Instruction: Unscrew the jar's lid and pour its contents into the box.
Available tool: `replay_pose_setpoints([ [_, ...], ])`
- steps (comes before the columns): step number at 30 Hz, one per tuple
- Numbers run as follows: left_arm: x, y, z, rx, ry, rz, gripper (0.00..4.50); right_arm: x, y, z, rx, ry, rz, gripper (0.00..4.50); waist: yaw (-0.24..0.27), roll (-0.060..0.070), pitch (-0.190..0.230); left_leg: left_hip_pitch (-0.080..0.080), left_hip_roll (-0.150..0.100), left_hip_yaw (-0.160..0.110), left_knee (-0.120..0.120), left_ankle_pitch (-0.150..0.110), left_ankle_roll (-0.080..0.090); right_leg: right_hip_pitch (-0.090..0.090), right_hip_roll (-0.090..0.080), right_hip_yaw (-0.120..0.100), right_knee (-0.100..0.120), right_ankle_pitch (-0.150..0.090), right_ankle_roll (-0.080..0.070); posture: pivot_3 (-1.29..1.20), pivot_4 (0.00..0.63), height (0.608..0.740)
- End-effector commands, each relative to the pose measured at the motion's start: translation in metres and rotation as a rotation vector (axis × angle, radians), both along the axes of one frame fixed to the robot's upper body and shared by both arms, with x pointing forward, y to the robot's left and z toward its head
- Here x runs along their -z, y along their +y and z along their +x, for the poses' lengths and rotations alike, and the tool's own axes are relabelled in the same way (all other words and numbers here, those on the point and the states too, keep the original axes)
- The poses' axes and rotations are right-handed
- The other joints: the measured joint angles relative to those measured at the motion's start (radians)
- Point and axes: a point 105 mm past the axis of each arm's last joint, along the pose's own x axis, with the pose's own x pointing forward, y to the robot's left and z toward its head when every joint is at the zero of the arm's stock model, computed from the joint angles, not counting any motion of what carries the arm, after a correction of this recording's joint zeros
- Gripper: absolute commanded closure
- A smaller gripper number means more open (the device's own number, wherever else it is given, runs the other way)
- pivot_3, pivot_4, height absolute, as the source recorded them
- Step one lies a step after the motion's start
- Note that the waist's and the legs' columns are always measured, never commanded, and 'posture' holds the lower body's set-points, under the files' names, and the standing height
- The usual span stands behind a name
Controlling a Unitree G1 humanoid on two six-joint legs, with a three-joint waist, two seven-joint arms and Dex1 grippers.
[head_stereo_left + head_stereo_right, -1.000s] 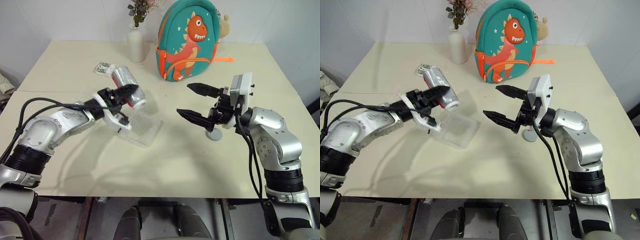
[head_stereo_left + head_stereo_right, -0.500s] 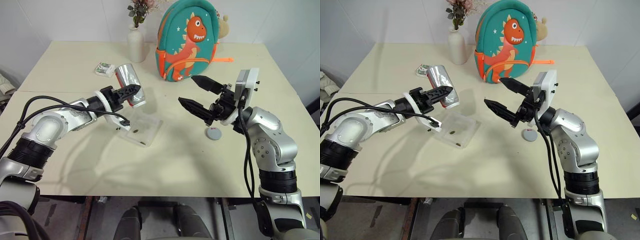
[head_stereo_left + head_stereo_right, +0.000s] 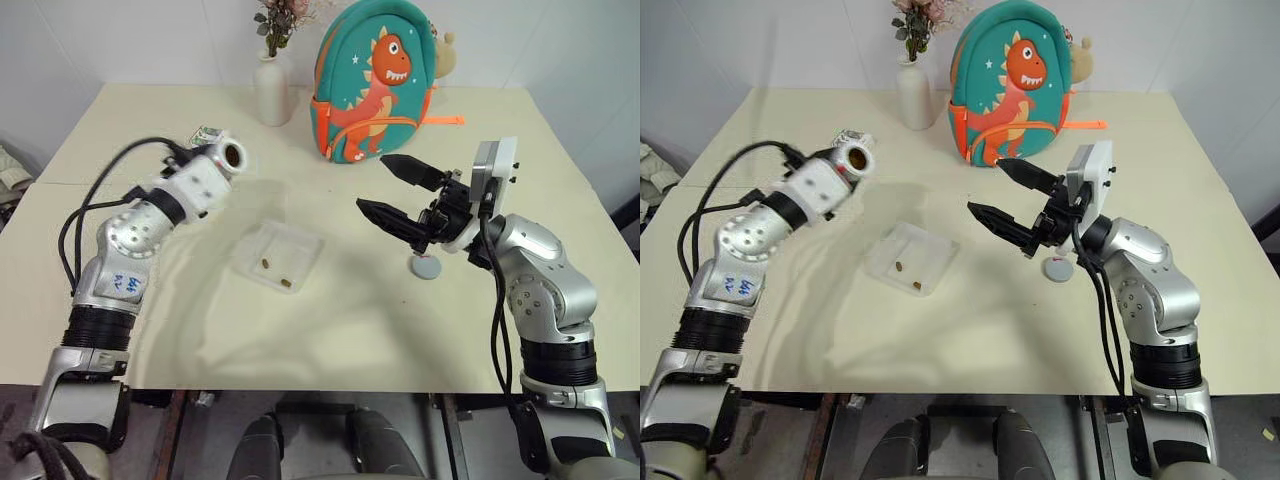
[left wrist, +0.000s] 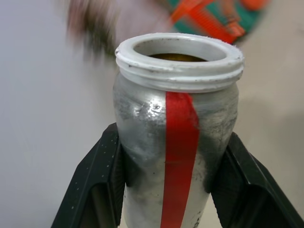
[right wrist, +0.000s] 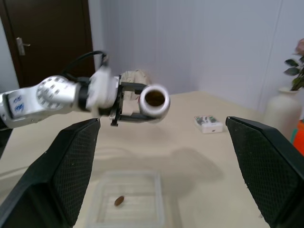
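I see my left gripper (image 4: 166, 185) clamped on the jar (image 4: 176, 142), lifted off the bench (image 3: 400, 320) to the left of the box (image 3: 277, 255), its open mouth facing out. The box holds two brown pellets (image 3: 275, 273). My right gripper (image 3: 392, 195) hangs wide open and empty to the right of the box, with the lid (image 3: 427, 266) lying just beneath it.

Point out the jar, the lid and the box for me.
jar (image 4: 175, 142), left wrist view, red stripe on its side
lid (image 3: 427, 266), left eye view, its top face
box (image 3: 887, 247), right eye view, bare floor near a corner
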Motion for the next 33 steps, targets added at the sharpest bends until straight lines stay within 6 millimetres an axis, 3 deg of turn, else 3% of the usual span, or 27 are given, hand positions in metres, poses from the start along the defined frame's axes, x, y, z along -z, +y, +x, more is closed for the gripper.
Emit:
replay_pose_setpoints([
  [1,-0.004,0.025,-0.001,-0.050,0.079,-0.350,2.53,-0.014,0.003,-0.010,-0.044,-0.058,-0.020,0.02,-0.001,0.000,0.000,0.000,0.000,0.000,0.000,0.000,0.000,0.000,0.000,0.000,0.000,0.000,0.000,0.00,0.150,0.740],
  [8,0.036,0.051,0.008,-0.172,0.143,-0.595,2.53,-0.006,0.007,-0.008,-0.087,-0.063,-0.160,0.02,0.002,0.000,0.000,0.002,-0.001,-0.001,0.000,0.001,-0.002,0.002,-0.001,0.000,0.000,0.000,0.000,0.00,0.150,0.740],
  [12,0.054,0.057,0.014,-0.225,0.164,-0.589,2.53,-0.003,0.010,-0.007,-0.104,-0.055,-0.183,0.02,0.004,0.000,0.000,0.002,-0.001,-0.001,0.000,0.001,-0.002,0.003,-0.001,-0.001,0.000,0.000,0.000,0.00,0.150,0.740],
  [19,0.063,0.058,0.014,-0.225,0.147,-0.513,2.53,0.004,0.012,-0.009,-0.131,-0.045,-0.216,0.02,0.003,0.000,0.000,0.007,-0.001,-0.001,-0.001,0.002,-0.004,0.006,-0.001,0.000,-0.001,0.000,0.000,0.00,0.150,0.740],
  [27,0.057,0.071,0.003,-0.235,0.124,-0.507,0.04,0.005,0.013,-0.012,-0.141,-0.042,-0.211,0.00,0.002,-0.001,0.000,0.007,-0.001,-0.001,-0.003,0.002,-0.005,0.006,-0.001,0.000,-0.002,0.000,0.000,0.00,0.150,0.740],
  [33,0.058,0.079,-0.020,-0.228,0.122,-0.448,0.02,0.006,0.012,-0.015,-0.145,-0.041,-0.211,0.00,0.001,-0.001,0.000,0.006,0.000,-0.001,-0.004,0.002,-0.005,0.006,-0.001,0.000,-0.003,0.000,0.000,0.00,0.150,0.740],
])
